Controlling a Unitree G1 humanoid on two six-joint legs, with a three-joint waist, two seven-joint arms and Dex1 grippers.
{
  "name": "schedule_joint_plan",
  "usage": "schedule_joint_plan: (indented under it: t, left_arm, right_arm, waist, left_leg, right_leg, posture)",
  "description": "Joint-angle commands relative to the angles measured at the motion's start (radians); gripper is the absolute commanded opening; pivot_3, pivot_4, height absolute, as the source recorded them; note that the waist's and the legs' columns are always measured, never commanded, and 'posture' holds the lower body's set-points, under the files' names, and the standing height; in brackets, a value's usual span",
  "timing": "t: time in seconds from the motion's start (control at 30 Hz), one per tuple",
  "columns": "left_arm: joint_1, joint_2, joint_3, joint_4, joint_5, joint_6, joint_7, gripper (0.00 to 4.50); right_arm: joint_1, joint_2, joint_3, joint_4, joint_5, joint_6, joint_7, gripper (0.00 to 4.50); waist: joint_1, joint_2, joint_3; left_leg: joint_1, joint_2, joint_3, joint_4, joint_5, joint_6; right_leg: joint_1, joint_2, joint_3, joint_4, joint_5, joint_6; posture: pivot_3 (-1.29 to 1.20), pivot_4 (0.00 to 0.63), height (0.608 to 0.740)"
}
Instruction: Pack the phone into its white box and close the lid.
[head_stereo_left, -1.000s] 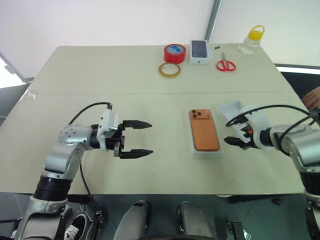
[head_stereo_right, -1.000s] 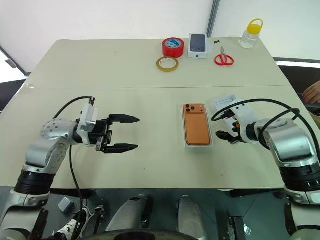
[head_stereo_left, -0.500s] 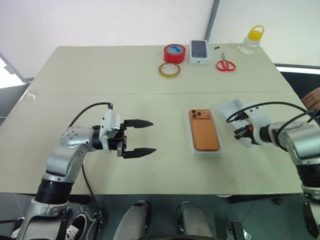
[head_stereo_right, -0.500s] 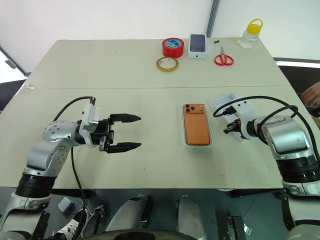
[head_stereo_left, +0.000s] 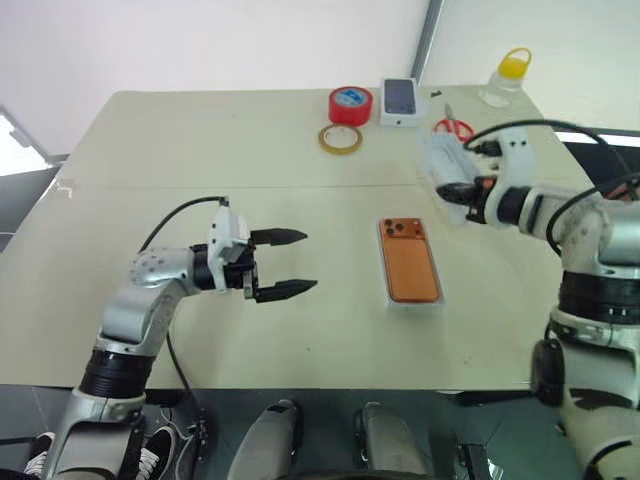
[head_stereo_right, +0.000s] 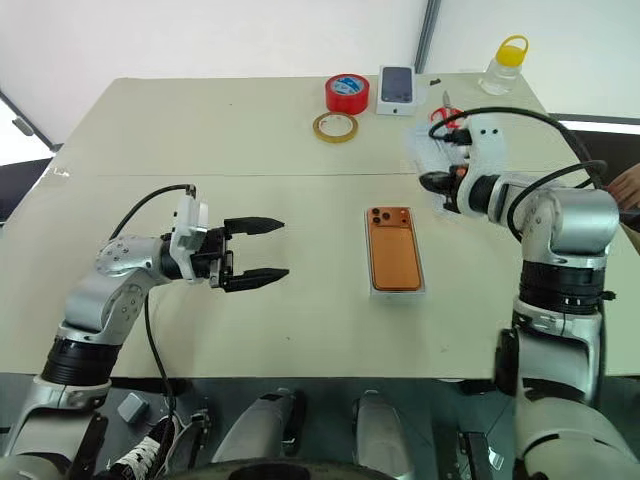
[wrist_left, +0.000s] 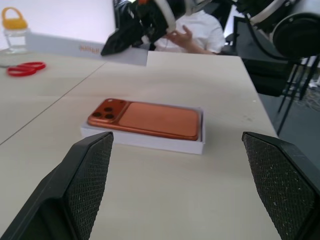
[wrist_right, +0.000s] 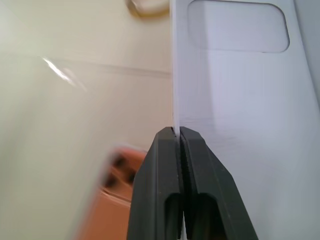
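phone (head_stereo_left: 412, 267) in white box (wrist_left: 150, 142), lid (head_stereo_left: 440, 160) raised behind-right

Both arms out over the table, one gripper gaping, the other pinched tight.

The left gripper (head_stereo_left: 291, 263) points level toward the robot's right, fingers spread wide and holding nothing. The right gripper (head_stereo_right: 428, 182) is raised, angled toward the left, its fingers (wrist_right: 176, 165) clamped on the wall of the lid (wrist_right: 240, 100).
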Motion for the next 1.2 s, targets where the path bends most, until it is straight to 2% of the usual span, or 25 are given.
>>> schedule_joint_plan:
  t: [0.03,0.1,0.27,0.5,0.6,0.77,0.87,1.0,1.2]
  left_arm:
    - [-0.023,-0.032,0.023,0.006,0.017,-0.001,0.086,4.36]
    - [-0.024,-0.044,0.032,0.012,0.014,0.006,0.116,4.36]
    - [-0.021,-0.057,0.03,0.015,0.023,0.002,0.156,4.36]
    - [-0.033,-0.078,0.031,0.019,0.022,0.005,0.191,4.36]
    - [-0.037,-0.094,0.032,0.019,0.023,0.005,0.212,4.36]
    - [-0.027,-0.109,0.029,-0.007,0.003,0.036,0.223,4.36]
    - [-0.026,-0.112,0.027,-0.011,0.004,0.041,0.228,4.36]
    - [-0.028,-0.106,0.03,-0.007,0.011,0.032,0.227,4.36]
    - [-0.014,-0.106,0.037,-0.013,0.003,0.04,0.232,4.36]
  right_arm:
    - [-0.04,0.135,-0.19,-0.098,0.115,0.164,-0.043,0.08]
    - [-0.024,0.217,-0.253,-0.148,0.209,0.238,-0.055,0.08]
    - [0.116,0.333,-0.271,-0.227,0.5,0.253,-0.188,0.08]
    - [0.231,0.419,-0.279,-0.224,0.94,0.253,-0.531,0.08]
    - [0.31,0.363,-0.146,-0.226,1.224,0.111,-0.725,0.08]
    - [0.341,0.224,0.03,-0.225,1.505,-0.154,-0.943,0.08]
    - [0.356,0.105,0.096,-0.245,1.473,-0.185,-0.92,0.08]
    - [0.316,0.007,0.093,-0.175,1.45,-0.287,-0.894,0.08]
    - [0.266,-0.227,0.061,-0.096,1.108,-0.361,-0.649,0.08]
  waist:
    - [-0.001,0.0,0.0]
    - [-0.002,0.0,0.0]
    - [-0.004,0.001,0.0]
    - [-0.01,0.001,0.0]
    - [-0.009,0.001,0.0]
    - [-0.013,0.001,0.0]
    - [-0.012,0.001,0.0]
    - [-0.01,0.001,0.0]
    - [-0.004,0.001,0.0]
  left_leg:
    - [0.0,0.0,0.0,0.0,0.0,0.0]
    - [0.0,0.0,0.0,0.0,0.0,0.0]
    - [-0.001,0.0,0.0,-0.001,0.0,0.0]
    - [-0.001,0.0,0.0,-0.001,0.0,0.0]
    - [-0.001,0.0,0.0,-0.001,0.0,0.0]
    - [-0.001,0.0,0.001,0.0,0.001,0.0]
    - [-0.001,0.0,0.001,0.0,0.0,0.0]
    - [-0.001,0.0,0.001,0.0,0.0,0.0]
    - [-0.001,0.0,0.002,0.001,0.0,0.001]
  right_leg:
    - [0.0,0.0,0.0,0.0,0.0,0.0]
    - [-0.001,0.0,0.0,0.001,0.0,0.0]
    - [-0.002,0.0,0.001,0.002,0.0,0.0]
    - [-0.003,0.0,0.001,0.003,0.0,0.0]
    - [-0.003,0.0,0.001,0.003,0.0,0.0]
    - [-0.003,0.0,0.002,0.003,0.0,0.0]
    - [-0.002,0.0,0.002,0.002,0.0,0.0]
    - [-0.001,0.0,0.001,0.002,0.0,0.0]
    - [0.0,0.001,0.0,0.0,0.0,0.0]
  posture:
    - [0.0,0.15,0.74]
    - [0.0,0.15,0.74]
    - [0.0,0.15,0.74]
    - [0.0,0.15,0.74]
    - [0.0,0.15,0.74]
    - [0.0,0.15,0.74]
    - [0.0,0.15,0.74]
    - [0.0,0.15,0.74]
    - [0.0,0.15,0.74]
